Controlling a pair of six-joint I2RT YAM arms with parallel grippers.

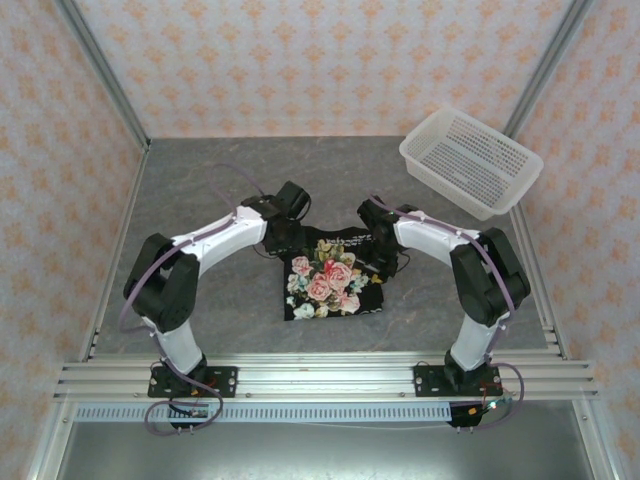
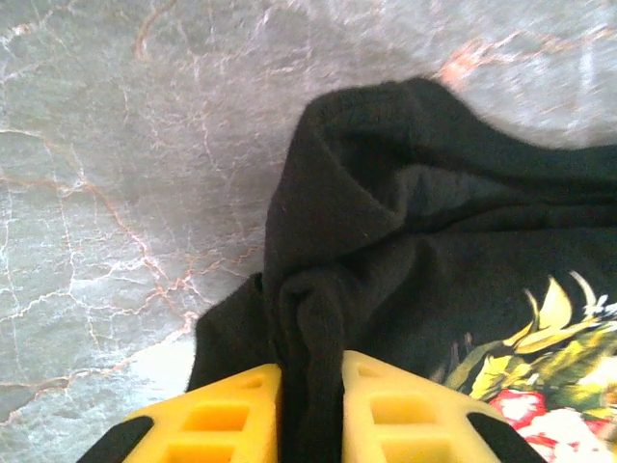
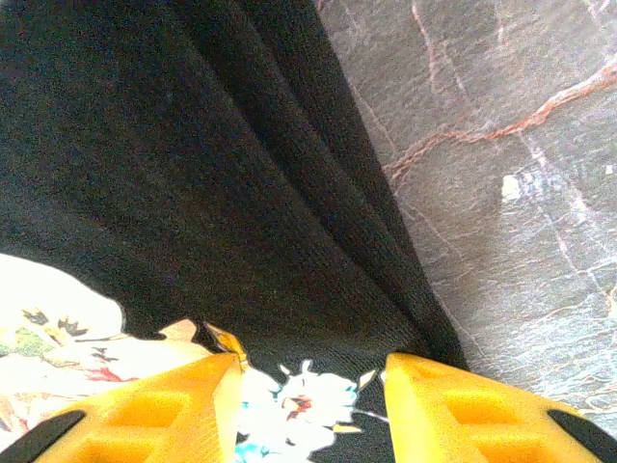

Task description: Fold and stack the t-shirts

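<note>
A black t-shirt (image 1: 330,282) lies folded into a small square at the table's middle, rose print up. My left gripper (image 1: 284,240) sits at its far left corner. In the left wrist view the yellow fingers (image 2: 222,415) stand a little apart on both sides of a raised ridge of black fabric (image 2: 313,328); the left gripper (image 2: 310,386) is opening, letting go of the t-shirt (image 2: 434,231). My right gripper (image 1: 381,252) is at the far right corner. In the right wrist view its jaws (image 3: 310,371) stand apart over the flat printed cloth (image 3: 193,145), gripping nothing.
A white perforated basket (image 1: 470,160) stands at the back right, tilted against the wall. Grey marble tabletop (image 1: 200,190) surrounds the shirt. Metal frame rails run along the near edge (image 1: 320,375).
</note>
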